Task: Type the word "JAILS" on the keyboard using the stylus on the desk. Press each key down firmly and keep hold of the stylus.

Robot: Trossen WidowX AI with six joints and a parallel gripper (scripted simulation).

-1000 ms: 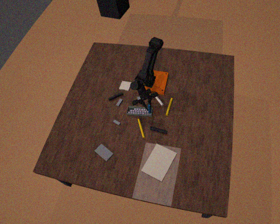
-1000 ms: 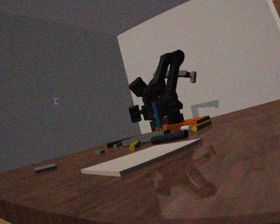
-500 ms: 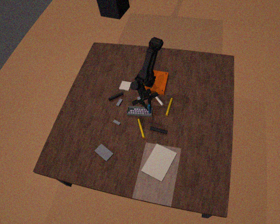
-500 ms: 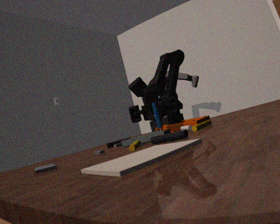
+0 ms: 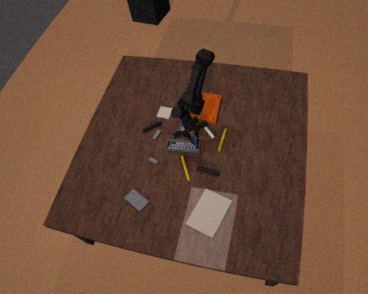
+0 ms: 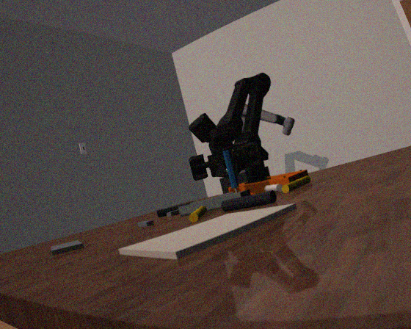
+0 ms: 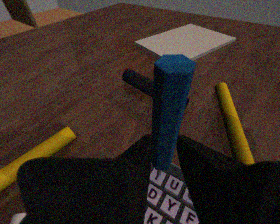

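Surface: dark wood-grain surface [image 5: 267, 138] on a tan floor, with a pale wall panel [image 6: 317, 73] behind the arm in the exterior view.
Arm: black, jointed, folded down over the keyboard from an orange base plate [image 5: 215, 100].
Jaws: the gripper [image 7: 163, 167] is clenched on the blue stylus [image 7: 171, 110], which rises steeply between the two dark fingers.
Stylus: faceted, matte blue bar with a flat end; its lower tip is hidden behind the fingers in the wrist view (contact with a key cannot be confirmed).
Keyboard: small grey tray [image 5: 183, 146] of pale square keys with dark letters, lying just in front of the base plate; U, Y and F are legible between the fingers.
Clutter: two yellow rods [image 5: 185, 168] [image 5: 222, 140], a dark cylinder [image 6: 249, 200], grey blocks and a flat white slab [image 5: 209, 212], all smooth and hard-edged.
Risk, slip: a firm press could push the slick stylus up through the grip, since only a short length appears pinched.
Risk, wrong key: keys sit tightly packed, so a tilted tip could catch a neighbour.
Risk, shove: sideways load might slide the light keyboard into the nearby yellow rod.
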